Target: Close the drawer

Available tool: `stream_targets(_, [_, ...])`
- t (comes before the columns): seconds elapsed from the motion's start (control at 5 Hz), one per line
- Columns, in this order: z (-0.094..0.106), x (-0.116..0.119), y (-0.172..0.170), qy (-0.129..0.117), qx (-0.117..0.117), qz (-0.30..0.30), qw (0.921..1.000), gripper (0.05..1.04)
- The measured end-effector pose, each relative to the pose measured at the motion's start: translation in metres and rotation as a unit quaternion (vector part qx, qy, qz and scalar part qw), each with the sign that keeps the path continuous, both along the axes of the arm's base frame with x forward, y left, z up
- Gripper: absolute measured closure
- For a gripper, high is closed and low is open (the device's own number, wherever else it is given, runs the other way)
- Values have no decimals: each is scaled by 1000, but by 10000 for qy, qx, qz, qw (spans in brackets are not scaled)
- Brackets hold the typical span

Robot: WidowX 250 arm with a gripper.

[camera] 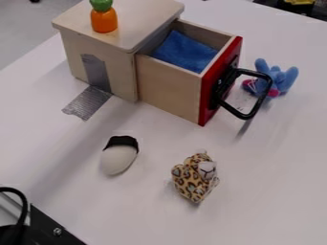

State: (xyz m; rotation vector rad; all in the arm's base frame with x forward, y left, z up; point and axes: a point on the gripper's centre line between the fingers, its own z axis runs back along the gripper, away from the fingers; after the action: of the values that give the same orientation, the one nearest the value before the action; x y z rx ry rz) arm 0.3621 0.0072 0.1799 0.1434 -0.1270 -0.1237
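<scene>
Gripper state, whether released, clenched or grasping something, I cannot tell. The drawer [169, 87] juts open from the wooden box [125, 72] toward four o'clock. Best press the red front [207, 104] squarely and low, driving steadily toward ten o'clock; an off-centre shove could jam it or slide the box. Approach clear of the blue plush toy [281, 79], at two o'clock from the handle [256, 73].

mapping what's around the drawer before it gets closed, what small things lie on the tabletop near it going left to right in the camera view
Silver tape → white oval thing with a black end → leopard-spotted plush → blue plush
</scene>
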Motion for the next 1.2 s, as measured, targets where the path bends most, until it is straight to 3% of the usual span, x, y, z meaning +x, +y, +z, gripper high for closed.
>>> stream_targets(0.2, [-40, 10, -51, 276, 105, -465, 9985, 85])
stream_targets(0.4, [-96, 10, -97, 868, 191, -703, 9936, 85])
stream_targets(0.6, [-141, 10, -147, 1189, 241, -856, 9889, 85])
stream_targets(0.8, [-173, 4, -168, 1544, 326, -964, 9828, 85])
stream_targets(1.2, [-176, 7, -161, 1552, 342, -940, 9828, 85])
